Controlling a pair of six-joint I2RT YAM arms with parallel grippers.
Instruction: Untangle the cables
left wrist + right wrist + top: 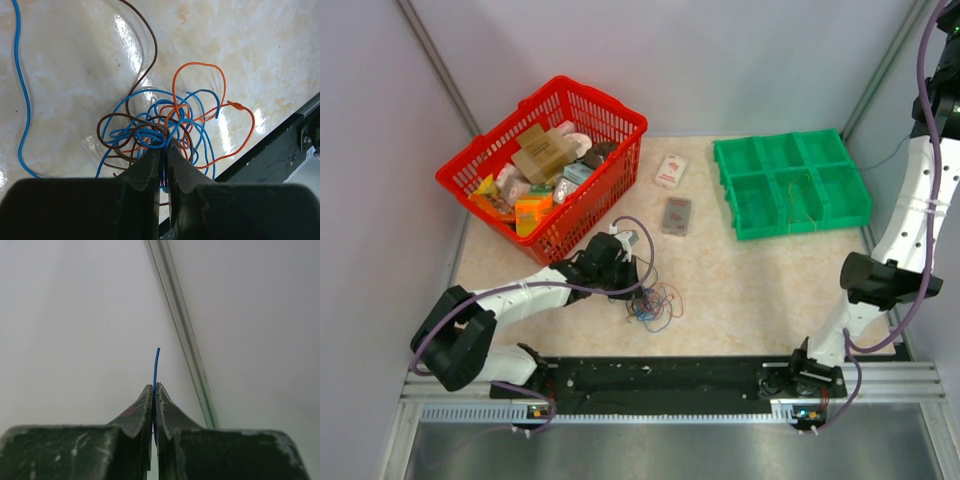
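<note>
- Three colours in the knot: blue, orange and brown cables (150, 136). They are thin, smooth, round wires, coiled into a loose nest of loops on the glossy, cream-marbled desk (75, 65).
- One long blue strand swings off to the left of the nest. A brown one arcs up and out at the top, and two open orange loops bulge to the right.
- From above, the nest sits toward the front of the desk, just ahead of the black rail (670, 378) that carries the arms. It is well apart from the red plastic mesh basket (600, 185) and the green compartment tray (800, 228).
- Left fingers (157, 152) are dark, matte wedges, nearly together with only a slim slit between them. Their tips push into the near edge of the nest, with a blue loop right at them. Whether a strand is actually pinched, I can't tell.
- Right fingers (150, 392) are scuffed dark wedges pressed tight on a single blue wire (156, 362). It pokes up past the tips in a gentle curve against a pale wall, far from the nest on the desk.
</note>
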